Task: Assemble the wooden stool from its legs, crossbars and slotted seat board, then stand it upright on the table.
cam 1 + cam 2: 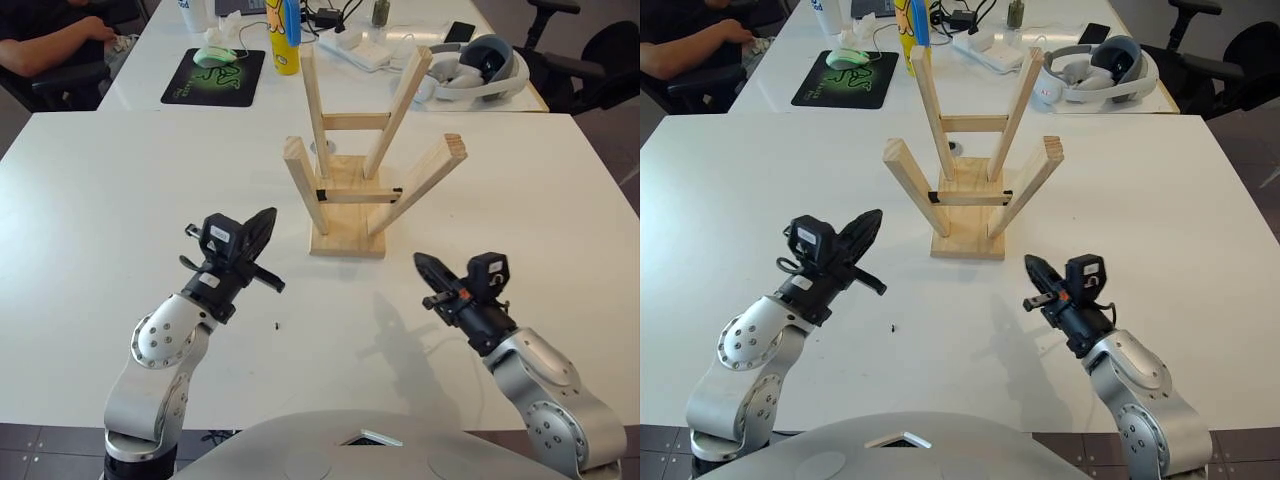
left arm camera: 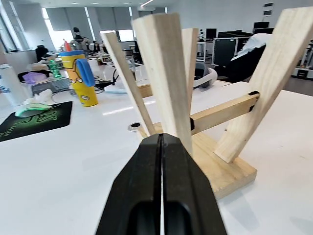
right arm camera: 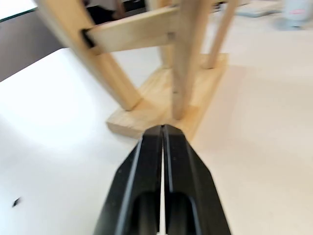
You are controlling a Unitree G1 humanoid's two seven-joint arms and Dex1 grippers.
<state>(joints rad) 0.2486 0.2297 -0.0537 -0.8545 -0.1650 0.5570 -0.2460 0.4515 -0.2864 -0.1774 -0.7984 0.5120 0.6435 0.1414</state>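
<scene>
While the wooden stool [image 1: 352, 195] sits upside down at mid-worktop [image 1: 110, 200], its seat board [image 1: 345, 240] flat and legs [image 1: 304, 185] splayed upward, the left claw [image 1: 264, 224] and right claw [image 1: 426, 267] hover low just short of it, each closed tight, tips aimed at it.

Both arms bent, forearms angled inward; left claw [image 1: 266, 218] closed; right claw [image 1: 421, 262] closed, fingers pressed together.
</scene>
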